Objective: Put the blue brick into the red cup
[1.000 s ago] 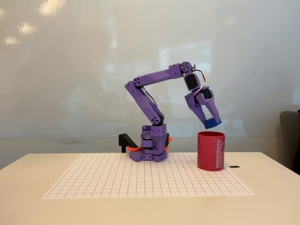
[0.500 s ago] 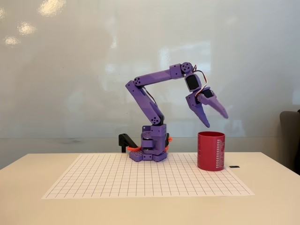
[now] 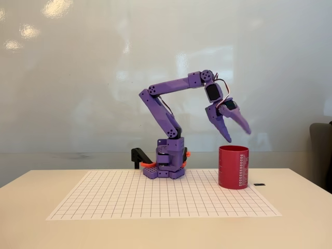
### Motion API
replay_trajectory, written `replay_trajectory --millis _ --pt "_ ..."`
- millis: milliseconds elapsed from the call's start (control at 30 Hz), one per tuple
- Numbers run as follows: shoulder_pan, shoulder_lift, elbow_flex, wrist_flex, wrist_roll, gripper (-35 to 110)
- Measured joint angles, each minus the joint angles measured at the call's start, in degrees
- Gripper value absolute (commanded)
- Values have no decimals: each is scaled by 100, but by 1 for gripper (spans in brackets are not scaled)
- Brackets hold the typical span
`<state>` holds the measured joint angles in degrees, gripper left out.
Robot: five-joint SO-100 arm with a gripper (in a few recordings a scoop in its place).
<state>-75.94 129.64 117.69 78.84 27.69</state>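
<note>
My purple gripper hangs open just above the rim of the red cup, its two fingers spread apart with nothing between them. The cup stands upright on the right part of the white grid mat, with columns of small white marks on its right side. The blue brick is out of sight.
The arm's purple base stands at the back edge of the mat, with a black and orange clamp to its left. A small black item lies on the table right of the cup. A dark chair is at the right edge.
One second ago the gripper held the blue brick over the cup. The fingers then opened and the brick is gone from them. The arm has hardly moved since.
</note>
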Motion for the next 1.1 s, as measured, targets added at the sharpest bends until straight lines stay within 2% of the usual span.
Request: replay_trajectory --millis 367,533,733,967,1100 --pt "-18 0 26 -97 -53 0" --pt "378 0 105 -387 -571 -1" --pt "2268 0 132 -1178 -1292 -1" --pt "5203 387 141 -2312 -1600 -1" --pt "6495 765 88 -2531 -1705 -1"
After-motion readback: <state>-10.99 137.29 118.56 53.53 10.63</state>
